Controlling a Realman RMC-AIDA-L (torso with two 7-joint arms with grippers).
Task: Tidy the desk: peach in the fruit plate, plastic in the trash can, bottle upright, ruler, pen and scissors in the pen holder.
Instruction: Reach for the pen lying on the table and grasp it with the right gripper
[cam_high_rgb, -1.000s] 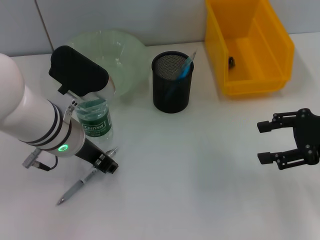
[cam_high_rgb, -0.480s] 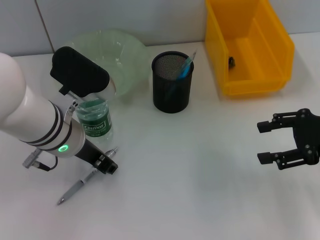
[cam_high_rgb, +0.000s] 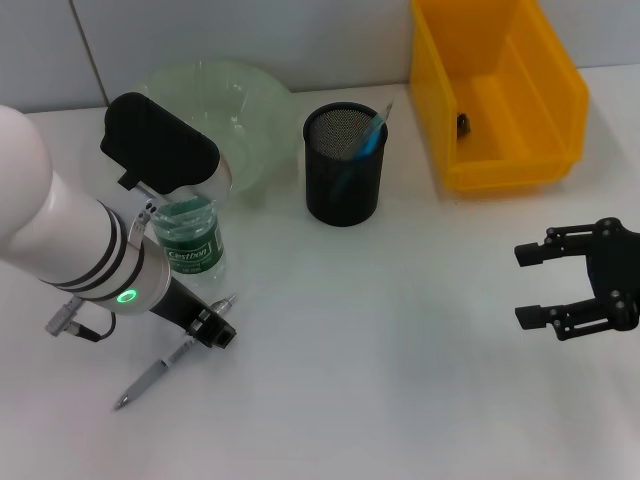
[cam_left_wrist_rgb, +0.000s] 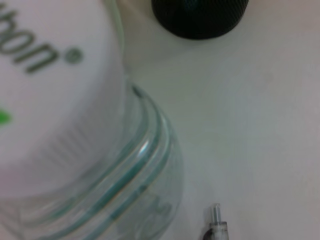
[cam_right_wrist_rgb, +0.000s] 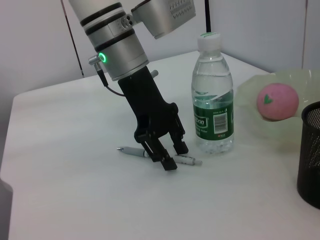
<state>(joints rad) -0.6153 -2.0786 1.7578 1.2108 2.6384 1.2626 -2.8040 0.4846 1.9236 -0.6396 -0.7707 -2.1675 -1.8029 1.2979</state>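
Observation:
The silver pen (cam_high_rgb: 175, 355) lies on the white table in front of the upright bottle (cam_high_rgb: 188, 240). My left gripper (cam_high_rgb: 210, 330) is down at the pen (cam_right_wrist_rgb: 131, 150), open, with a finger on each side of it (cam_right_wrist_rgb: 175, 156). The bottle (cam_right_wrist_rgb: 213, 100) stands just behind. The pink peach (cam_right_wrist_rgb: 277, 101) rests in the green fruit plate (cam_high_rgb: 240, 90). A blue item (cam_high_rgb: 374, 135) stands in the black mesh pen holder (cam_high_rgb: 345, 185). My right gripper (cam_high_rgb: 530, 285) hovers open at the right. Ruler, scissors and plastic are not identifiable.
The yellow bin (cam_high_rgb: 560, 110) at the back right holds a small dark item (cam_high_rgb: 462, 122). In the left wrist view the bottle cap (cam_left_wrist_rgb: 50, 90) fills the upper left of the frame, with the pen's end (cam_left_wrist_rgb: 216, 225) and the pen holder's base (cam_left_wrist_rgb: 200, 15) nearby.

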